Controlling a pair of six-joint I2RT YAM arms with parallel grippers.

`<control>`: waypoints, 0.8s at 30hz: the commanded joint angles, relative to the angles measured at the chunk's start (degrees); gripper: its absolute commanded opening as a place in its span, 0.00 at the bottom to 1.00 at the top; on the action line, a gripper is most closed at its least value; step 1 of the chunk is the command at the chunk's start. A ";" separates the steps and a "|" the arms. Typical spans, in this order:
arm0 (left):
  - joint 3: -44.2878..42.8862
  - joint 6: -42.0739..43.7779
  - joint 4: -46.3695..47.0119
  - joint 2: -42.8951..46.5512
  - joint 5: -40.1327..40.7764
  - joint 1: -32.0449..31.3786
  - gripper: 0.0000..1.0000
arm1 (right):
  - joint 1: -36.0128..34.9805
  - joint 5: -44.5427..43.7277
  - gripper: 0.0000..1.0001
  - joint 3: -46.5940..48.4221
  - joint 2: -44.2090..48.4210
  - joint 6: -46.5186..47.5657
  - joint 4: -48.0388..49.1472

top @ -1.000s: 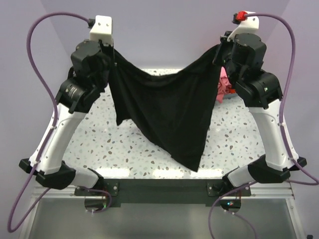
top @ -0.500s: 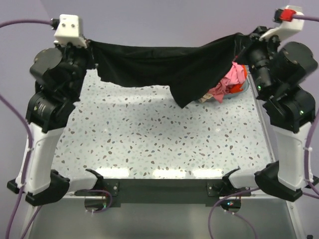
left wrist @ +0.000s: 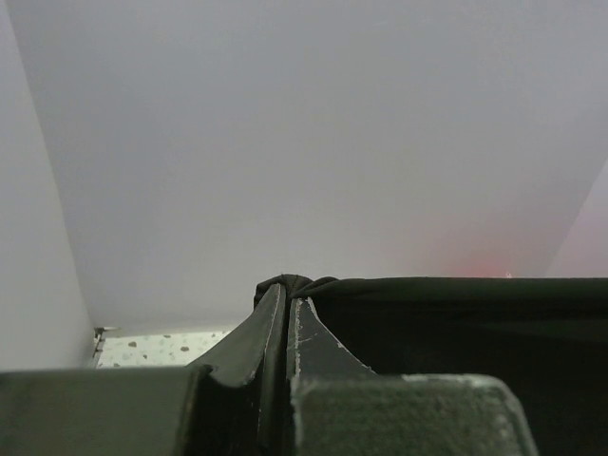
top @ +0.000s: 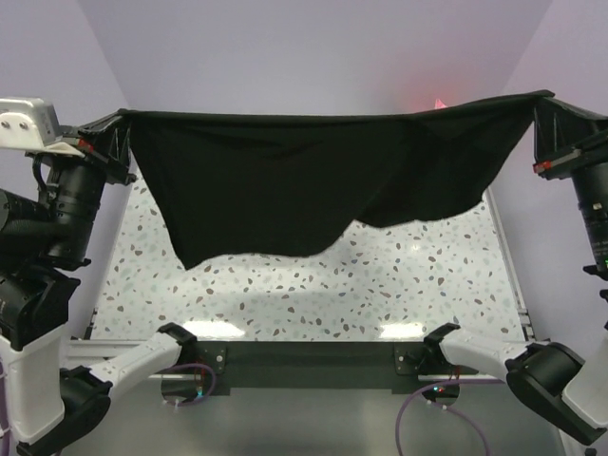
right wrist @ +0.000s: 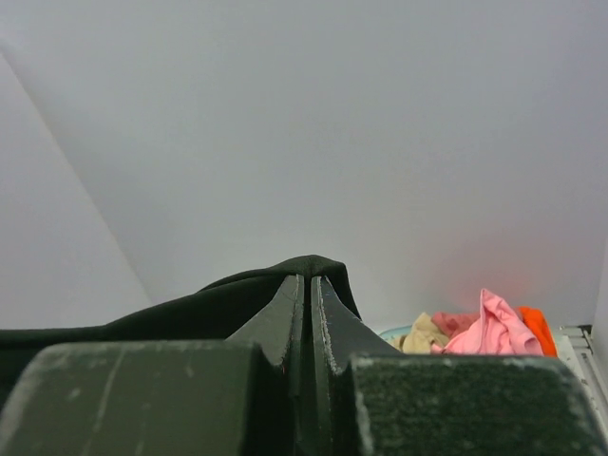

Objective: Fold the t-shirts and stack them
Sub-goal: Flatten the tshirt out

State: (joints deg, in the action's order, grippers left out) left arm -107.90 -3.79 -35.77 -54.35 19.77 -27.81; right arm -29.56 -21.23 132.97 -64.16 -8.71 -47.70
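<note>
While taut aloft, plain black t-shirt [top: 285,180].

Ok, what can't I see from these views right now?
Top view: the black shirt hides the far table and the pile.
Left wrist: the left pincer blocks the shirt's lower part.
Right wrist: the right pincer covers the pile's bottom.

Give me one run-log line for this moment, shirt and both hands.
black t-shirt: stretched wide between both hands over table | left hand: shut on its edge | right hand: shut on its edge | fold: not started
</note>
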 commanded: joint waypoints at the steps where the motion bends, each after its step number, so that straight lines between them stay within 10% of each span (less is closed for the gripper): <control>1: 1.55 -2.88 -3.25 0.11 0.44 0.22 0.00 | 0.12 0.58 0.00 3.26 -1.23 1.94 -1.08; 18: 25.01 -11.85 -3.53 -3.83 14.52 2.23 0.00 | 0.12 7.43 0.00 -15.53 -18.25 -1.04 16.66; 24: 29.25 -10.97 6.58 -24.34 -11.84 36.01 0.00 | 0.12 11.39 0.00 -4.60 -46.48 -5.09 20.30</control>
State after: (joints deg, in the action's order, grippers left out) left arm -79.11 -13.56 -35.46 -68.88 20.01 -4.45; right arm -29.56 -13.37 119.92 -96.86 -11.18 -31.03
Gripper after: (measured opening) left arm 0.029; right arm 0.019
